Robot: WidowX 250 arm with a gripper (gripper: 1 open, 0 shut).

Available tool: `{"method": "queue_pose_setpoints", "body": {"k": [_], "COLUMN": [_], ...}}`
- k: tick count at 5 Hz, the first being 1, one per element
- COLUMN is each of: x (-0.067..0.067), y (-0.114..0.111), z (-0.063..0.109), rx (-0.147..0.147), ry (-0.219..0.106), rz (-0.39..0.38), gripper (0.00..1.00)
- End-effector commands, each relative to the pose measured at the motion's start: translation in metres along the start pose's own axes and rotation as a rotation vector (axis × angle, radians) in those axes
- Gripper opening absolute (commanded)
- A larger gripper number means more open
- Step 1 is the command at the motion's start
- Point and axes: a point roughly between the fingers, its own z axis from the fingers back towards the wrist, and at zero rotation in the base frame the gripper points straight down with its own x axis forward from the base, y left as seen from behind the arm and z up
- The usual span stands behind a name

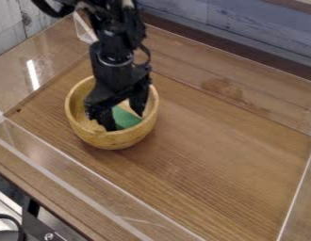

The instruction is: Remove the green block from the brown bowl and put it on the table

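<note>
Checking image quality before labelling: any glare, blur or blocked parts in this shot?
Camera view: soft and low in detail; pale glare on the acrylic wall at upper left; the open gripper, down in the brown bowl, hides much of the green block.

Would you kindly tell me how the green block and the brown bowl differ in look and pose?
The green block is bright green, flat-sided and small; the brown bowl is light wood, round and much wider. The block lies inside the bowl, partly hidden by the gripper; the bowl rests on the table.
</note>
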Motion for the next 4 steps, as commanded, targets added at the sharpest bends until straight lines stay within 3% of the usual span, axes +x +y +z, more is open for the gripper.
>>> {"method": "queue_pose_setpoints", "body": {"k": [1,3,4], "x": [0.004,0.006,0.021], "y": [-0.006,-0.009,-0.010], "z": [0.006,0.007,0.014], "rx": [-0.012,0.009,0.013], "ry": [-0.005,0.020,0.035], "rz": [0.019,0.059,0.052], "gripper": [1.00,1.00,1.00]}}
